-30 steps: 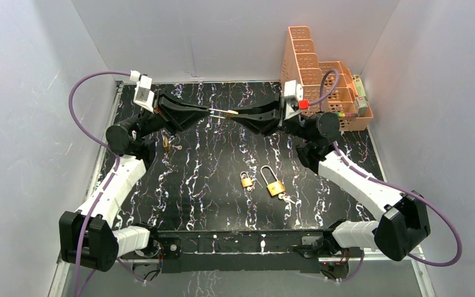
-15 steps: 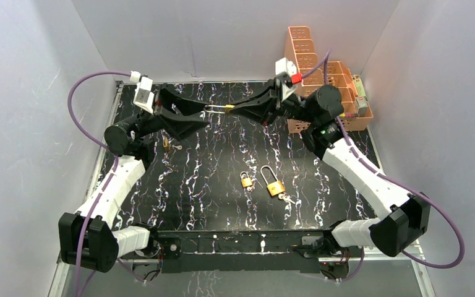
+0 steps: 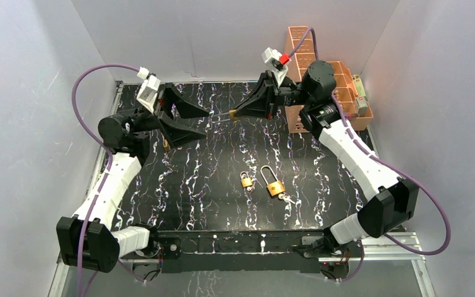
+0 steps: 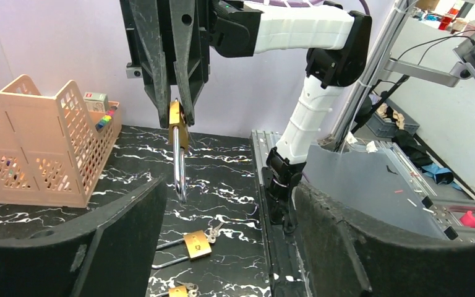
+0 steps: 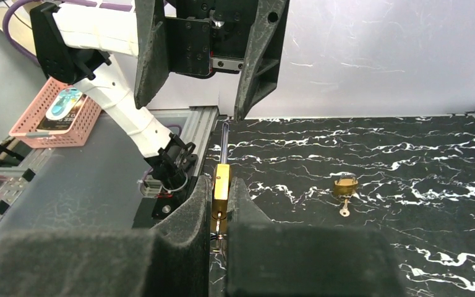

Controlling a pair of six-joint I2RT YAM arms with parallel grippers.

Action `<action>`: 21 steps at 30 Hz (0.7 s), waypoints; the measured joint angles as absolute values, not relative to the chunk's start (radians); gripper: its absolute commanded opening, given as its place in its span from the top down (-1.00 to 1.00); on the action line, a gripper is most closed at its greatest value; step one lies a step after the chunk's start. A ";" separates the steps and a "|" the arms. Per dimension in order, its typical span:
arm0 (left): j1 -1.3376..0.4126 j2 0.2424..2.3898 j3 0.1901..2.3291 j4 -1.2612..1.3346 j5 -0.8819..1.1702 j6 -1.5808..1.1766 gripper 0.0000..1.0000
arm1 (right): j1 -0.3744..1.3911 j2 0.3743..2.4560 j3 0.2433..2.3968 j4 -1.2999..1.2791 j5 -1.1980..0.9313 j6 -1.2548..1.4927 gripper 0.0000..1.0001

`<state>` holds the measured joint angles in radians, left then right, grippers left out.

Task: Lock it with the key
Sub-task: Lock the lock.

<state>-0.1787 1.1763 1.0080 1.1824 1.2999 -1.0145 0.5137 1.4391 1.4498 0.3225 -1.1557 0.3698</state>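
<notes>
Grips the brass padlock (image 5: 221,177) by its body in the right gripper (image 3: 237,114), in the air over the table's (image 3: 185,185) far side. Holds the left gripper (image 3: 207,122) wide open and empty, near the shackle (image 4: 179,166).

Brass body and polished steel shackle are noted on the padlock (image 4: 177,130); the tabletop (image 3: 210,167) is finished glossy, marble-patterned.
</notes>
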 measured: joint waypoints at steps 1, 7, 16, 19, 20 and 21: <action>-0.179 1.179 1.008 1.179 1.299 -1.013 -0.38 | 0.514 1.447 1.450 0.329 -1.156 0.378 1.00; -0.177 1.190 1.008 1.155 1.277 -0.982 -0.55 | 0.514 1.476 1.451 0.347 -1.159 0.414 1.00; -0.167 1.190 1.008 1.079 1.226 -0.909 -0.51 | 0.514 1.477 1.452 0.400 -1.158 0.459 1.00; -0.167 1.190 1.008 1.054 1.217 -0.890 -0.44 | 0.514 1.478 1.452 0.439 -1.158 0.488 1.00; -0.167 1.190 1.008 1.045 1.216 -0.885 -0.42 | 0.514 1.480 1.452 0.450 -1.157 0.495 1.00; -0.167 1.190 1.008 1.038 1.216 -0.881 -0.39 | 0.514 1.481 1.452 0.464 -1.157 0.503 1.00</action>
<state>-0.1665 1.1900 1.0080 1.0378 1.2156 -0.8810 0.5137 1.4815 1.4525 0.4637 -1.1568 0.5034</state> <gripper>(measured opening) 0.728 0.089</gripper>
